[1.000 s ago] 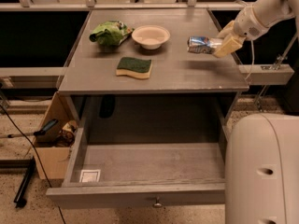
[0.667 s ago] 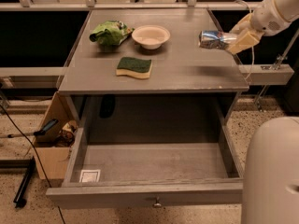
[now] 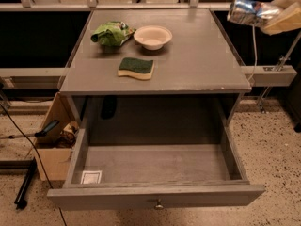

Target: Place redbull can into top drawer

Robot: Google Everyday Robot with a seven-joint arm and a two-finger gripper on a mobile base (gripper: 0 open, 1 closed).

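A grey table stands on speckled floor, its top drawer open beneath; on the tabletop lie a green snack bag, a bowl and a sponge. Right of the table's far right corner the redbull can lies sideways in the air; the gripper, just right of it, is clamped on its right end.

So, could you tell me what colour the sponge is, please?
Sponge green over yellow, in camera view; gripper top right holds can.

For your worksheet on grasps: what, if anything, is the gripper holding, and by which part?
The gripper, top right beside the table's far corner, holds the redbull can by the end farther from the table; the can lies sideways in the air.
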